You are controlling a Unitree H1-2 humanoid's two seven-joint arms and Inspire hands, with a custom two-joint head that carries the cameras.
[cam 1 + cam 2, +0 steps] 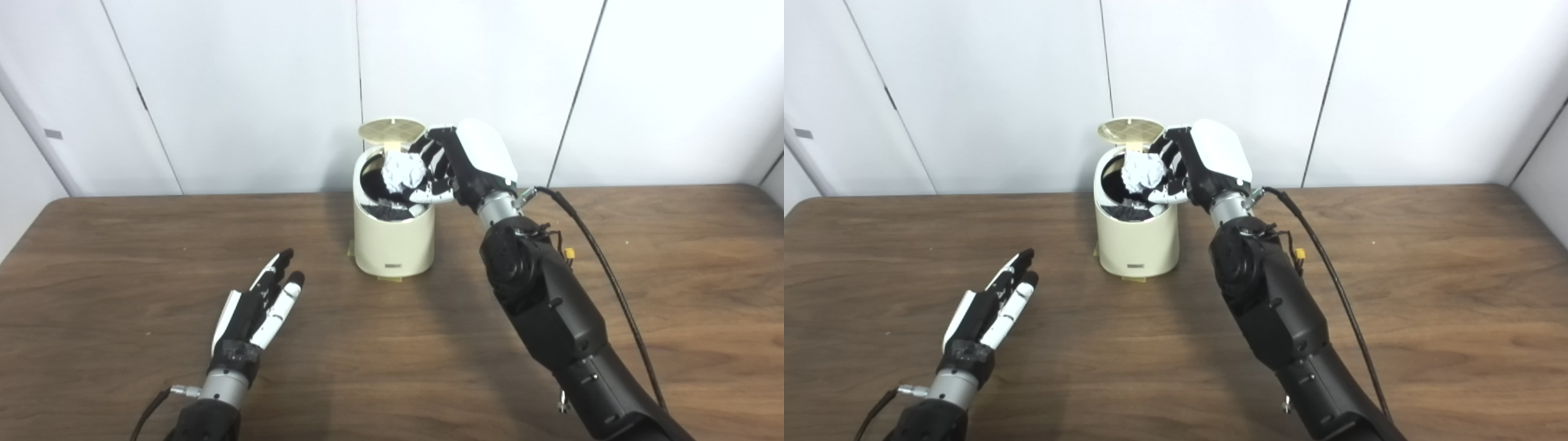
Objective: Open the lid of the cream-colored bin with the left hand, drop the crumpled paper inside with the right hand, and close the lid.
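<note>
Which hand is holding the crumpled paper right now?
The right hand, raised over the open cream-colored bin with its fingers closed on the crumpled paper. The left hand is empty, fingers extended, low over the table.

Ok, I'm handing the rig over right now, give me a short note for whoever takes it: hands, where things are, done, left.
Left hand: open, holding nothing, low over the table, in front and to the left of the bin.
Right hand: shut on the crumpled paper, holding it over the bin's opening.
Cream-colored bin: upright at the table's back middle; lid stands open.
Done: lid opened, paper brought over the bin.
Left: release the paper into the bin, pull the right hand clear, close the lid.
</note>
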